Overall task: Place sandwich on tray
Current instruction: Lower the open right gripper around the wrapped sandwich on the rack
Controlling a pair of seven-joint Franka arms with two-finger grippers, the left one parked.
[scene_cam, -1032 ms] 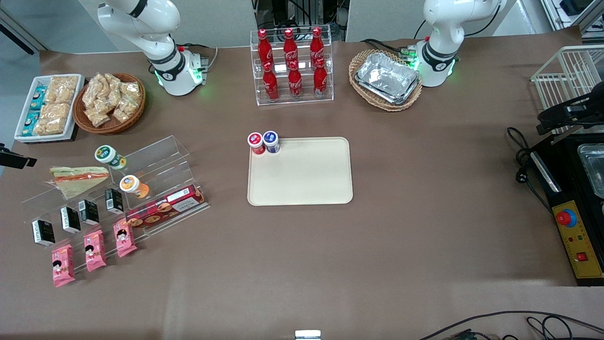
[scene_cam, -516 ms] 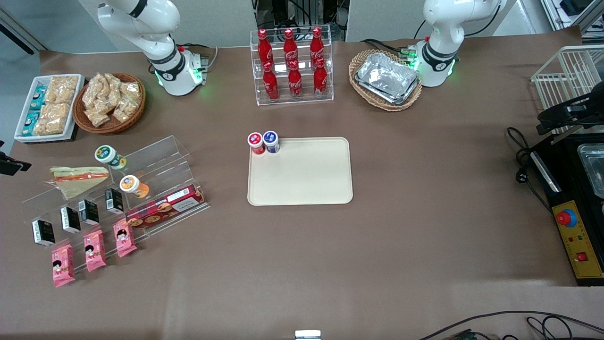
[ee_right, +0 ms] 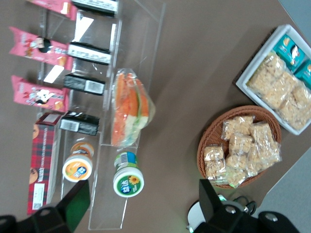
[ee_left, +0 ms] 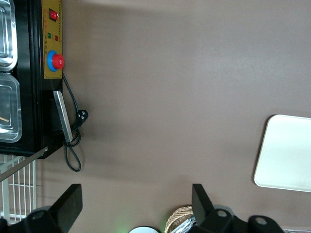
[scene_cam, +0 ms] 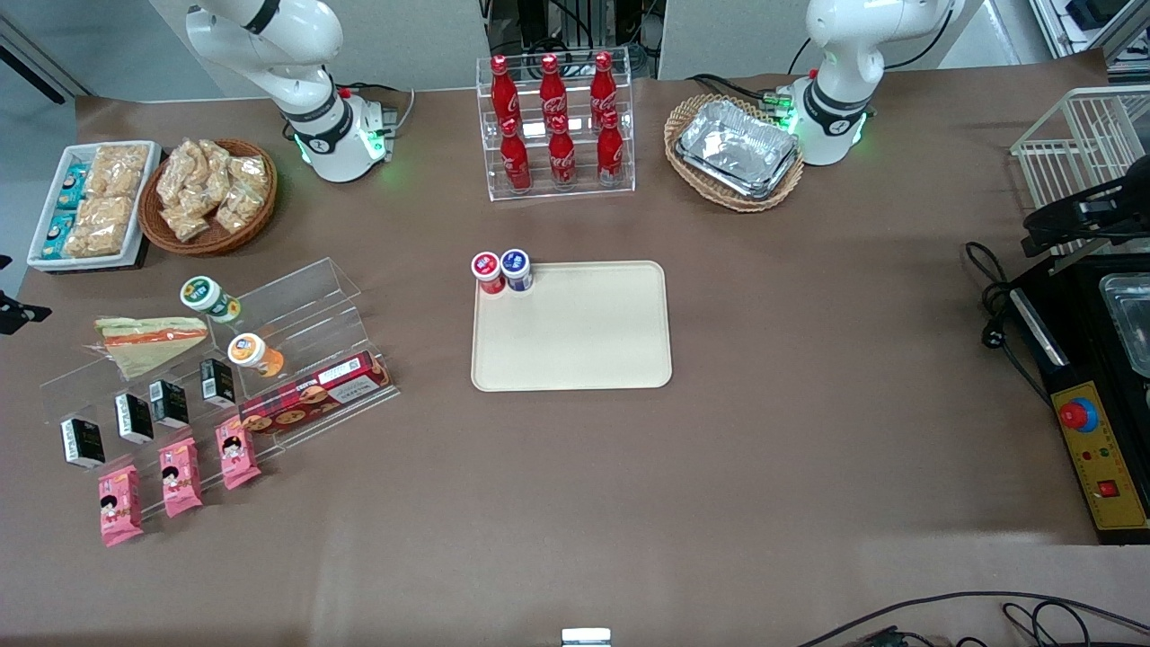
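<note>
The sandwich [scene_cam: 148, 340], a wrapped wedge with orange and green filling, lies on the top step of a clear acrylic rack [scene_cam: 296, 296] toward the working arm's end of the table. It also shows in the right wrist view [ee_right: 129, 109]. The cream-beige tray [scene_cam: 584, 341] lies flat at the table's middle, and its edge shows in the left wrist view [ee_left: 286, 155]. My right gripper [ee_right: 143, 206] is open and empty, hanging high above the rack, well apart from the sandwich. In the front view only a black bit of it [scene_cam: 11, 316] shows at the picture's edge.
A red-lidded jar [scene_cam: 487, 267] and a blue-lidded jar [scene_cam: 516, 263] stand on the tray's corner. The rack holds a green-lidded jar [ee_right: 128, 180], an orange-lidded jar [ee_right: 77, 167], black cartons, pink packets and a cookie box [scene_cam: 314, 395]. A snack basket [scene_cam: 208, 193] and cola bottles [scene_cam: 552, 126] stand farther off.
The black bit of my right gripper has slid further out of the front view toward the working arm's end. Nothing on the table has moved.
</note>
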